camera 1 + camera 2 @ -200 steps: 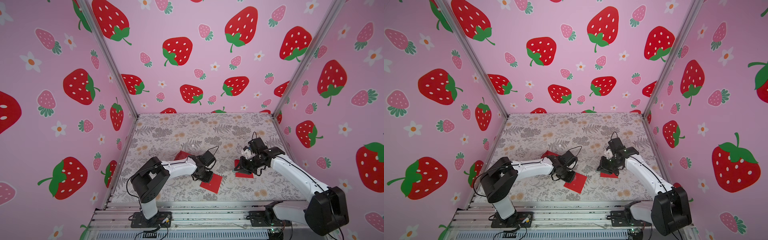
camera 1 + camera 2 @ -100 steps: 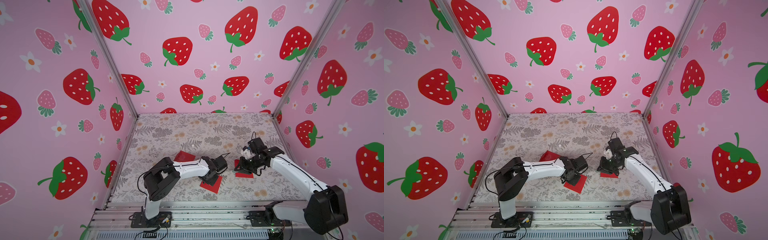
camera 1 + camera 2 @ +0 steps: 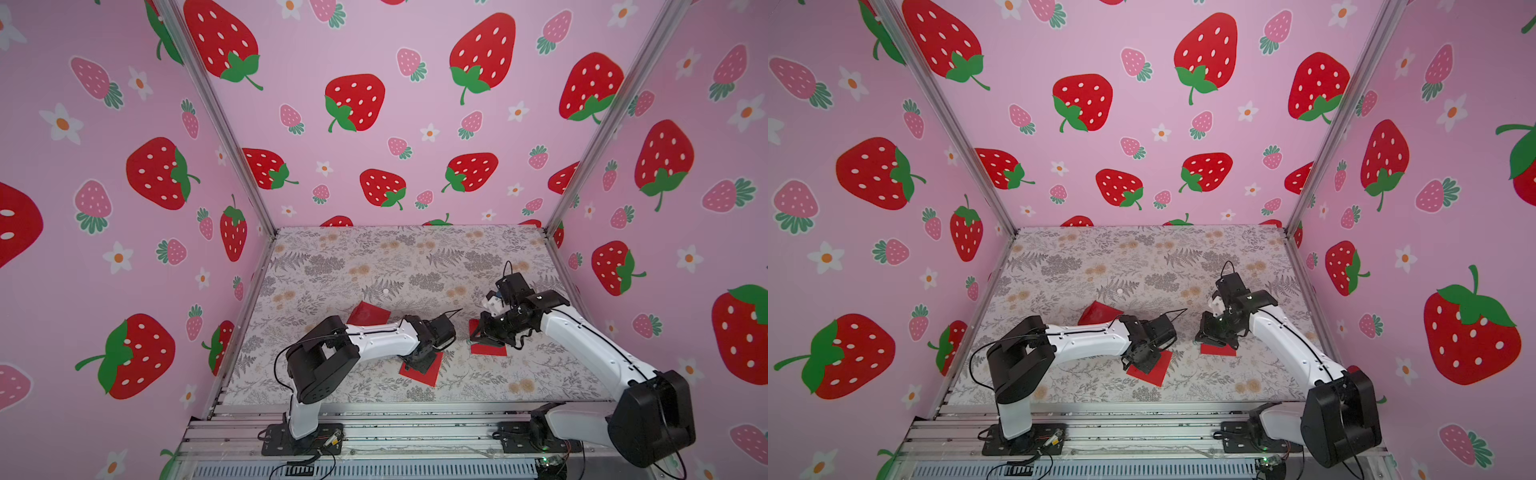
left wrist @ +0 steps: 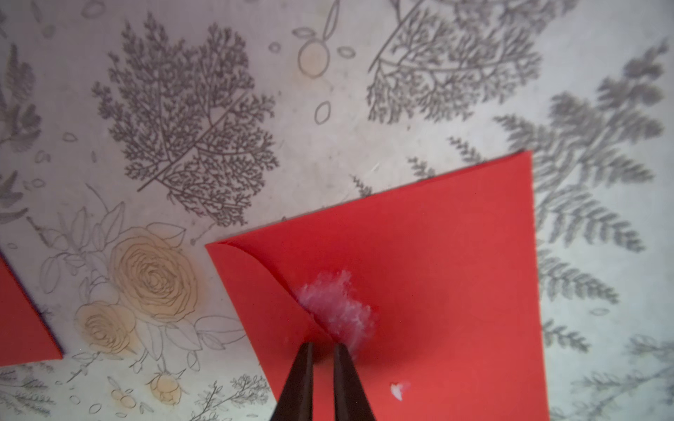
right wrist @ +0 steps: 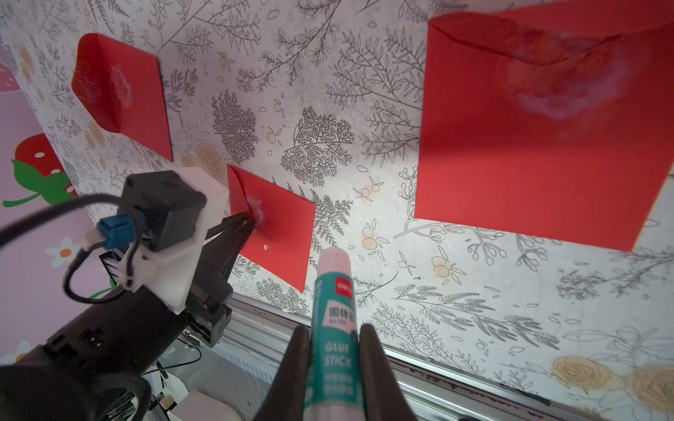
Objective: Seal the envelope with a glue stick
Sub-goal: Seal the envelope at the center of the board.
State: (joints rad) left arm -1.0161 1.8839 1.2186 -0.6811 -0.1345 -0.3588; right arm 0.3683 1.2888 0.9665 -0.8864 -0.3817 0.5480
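Three red envelopes lie on the floral table. My left gripper (image 4: pixel 322 350) is shut and empty, its tips pressed down on the flap of the near-middle envelope (image 4: pixel 437 262) beside a white glue smear (image 4: pixel 337 306). This envelope (image 3: pixel 430 372) shows in both top views under the left gripper (image 3: pixel 417 365). My right gripper (image 5: pixel 333 337) is shut on the glue stick (image 5: pixel 333 299), white with a teal label, its tip pointing out towards the table. In both top views the right gripper (image 3: pixel 484 332) hovers over the right envelope (image 3: pixel 490 349).
A third envelope (image 3: pixel 368 312) lies behind the left arm with its flap raised. A small white round thing (image 3: pixel 385 292) sits mid-table. The metal rail (image 3: pixel 395 419) runs along the table's front edge. Pink walls close the back and both sides.
My left gripper has turned in place on the near-middle envelope's flap, and its elbow has swung right. The right arm and glue stick have stayed still.
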